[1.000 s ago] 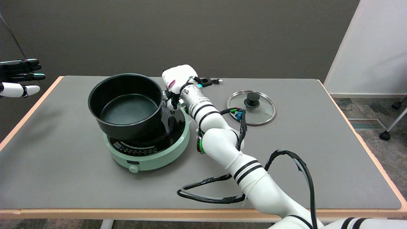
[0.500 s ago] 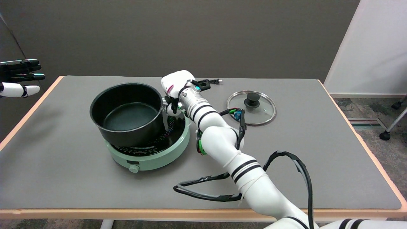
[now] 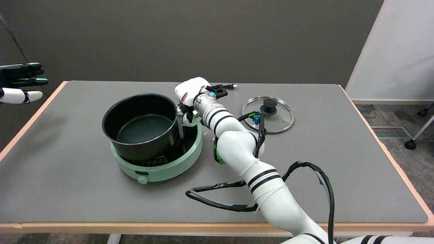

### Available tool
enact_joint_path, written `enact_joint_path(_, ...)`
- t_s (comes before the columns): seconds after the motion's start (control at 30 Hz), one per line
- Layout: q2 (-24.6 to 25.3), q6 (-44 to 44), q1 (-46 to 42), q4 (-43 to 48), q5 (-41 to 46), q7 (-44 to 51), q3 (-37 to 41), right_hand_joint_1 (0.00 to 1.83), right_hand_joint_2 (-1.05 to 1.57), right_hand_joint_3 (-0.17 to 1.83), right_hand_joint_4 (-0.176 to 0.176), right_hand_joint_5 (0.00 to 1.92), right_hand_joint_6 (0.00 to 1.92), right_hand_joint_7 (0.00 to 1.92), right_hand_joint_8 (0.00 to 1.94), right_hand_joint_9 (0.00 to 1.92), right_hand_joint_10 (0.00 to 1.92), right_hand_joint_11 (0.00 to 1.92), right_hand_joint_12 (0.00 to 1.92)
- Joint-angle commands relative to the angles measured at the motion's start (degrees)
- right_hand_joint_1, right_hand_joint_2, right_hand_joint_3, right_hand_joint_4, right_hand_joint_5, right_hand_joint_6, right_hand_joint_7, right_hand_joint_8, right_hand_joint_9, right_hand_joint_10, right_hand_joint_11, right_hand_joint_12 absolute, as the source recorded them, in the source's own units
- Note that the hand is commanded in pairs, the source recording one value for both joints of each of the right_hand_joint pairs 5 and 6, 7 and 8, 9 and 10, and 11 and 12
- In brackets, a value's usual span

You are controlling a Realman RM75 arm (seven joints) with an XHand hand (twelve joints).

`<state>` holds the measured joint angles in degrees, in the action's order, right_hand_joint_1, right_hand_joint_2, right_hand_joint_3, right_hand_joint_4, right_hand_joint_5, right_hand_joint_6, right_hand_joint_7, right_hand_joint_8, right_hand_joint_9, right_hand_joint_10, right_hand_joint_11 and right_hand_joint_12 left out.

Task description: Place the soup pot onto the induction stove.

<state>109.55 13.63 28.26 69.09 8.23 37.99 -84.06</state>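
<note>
The black soup pot (image 3: pixel 142 127) sits low on the mint-green induction stove (image 3: pixel 159 166), a little left of the stove's middle, and its base appears to touch the black cooktop. My right hand (image 3: pixel 187 101) grips the pot's handle at the pot's right rim, fingers curled around it. The handle itself is partly hidden under the hand. The pot is empty and stands upright.
A glass lid with a black knob (image 3: pixel 268 114) lies on the grey table (image 3: pixel 67 189) to the right of my arm. A black power plug (image 3: pixel 225 87) lies behind the hand. The idle left hand (image 3: pixel 18 83) hangs at the upper left. Black cables (image 3: pixel 217 201) loop by my forearm.
The pot has come down from a tilted, raised pose onto the stove top and shifted slightly right. My right hand lowered with it, still holding the handle.
</note>
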Motion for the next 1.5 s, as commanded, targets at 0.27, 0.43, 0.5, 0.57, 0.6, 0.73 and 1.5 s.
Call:
enact_joint_path(0.27,-0.9,1.6,0.1,0.8,-4.3,-3.3,1.1,0.91,1.36,0.75,-0.075,1.85,1.85,1.85,1.85,1.85,1.85,1.85,1.85)
enact_joint_path(0.43,-1.2,1.5,0.2,0.7,-4.3,-3.3,0.9,0.91,1.37,0.75,-0.075,1.85,1.85,1.85,1.85,1.85,1.85,1.85,1.85)
enact_joint_path(0.5,-1.3,1.4,0.2,0.7,-4.3,-3.3,0.8,0.91,1.37,0.75,-0.075,1.85,1.85,1.85,1.85,1.85,1.85,1.85,1.85)
enact_joint_path(0.57,-1.3,1.4,0.2,0.7,-4.3,-3.3,0.7,0.91,1.37,0.74,-0.075,1.85,1.85,1.85,1.85,1.85,1.85,1.85,1.85)
enact_joint_path(0.6,-1.3,1.4,0.2,0.7,-4.3,-3.3,0.6,0.91,1.38,0.73,-0.075,1.85,1.85,1.85,1.85,1.85,1.85,1.85,1.85)
enact_joint_path(0.73,-1.3,1.7,0.0,0.9,-4.5,-2.9,-0.1,0.90,1.40,0.66,-0.084,1.77,1.77,1.77,1.77,1.77,1.77,1.77,1.77)
enact_joint_path(1.5,-2.6,2.3,-1.2,3.3,-4.4,-2.7,-2.7,1.01,0.59,1.75,0.030,1.02,1.02,1.02,1.02,1.02,1.02,1.02,1.02)
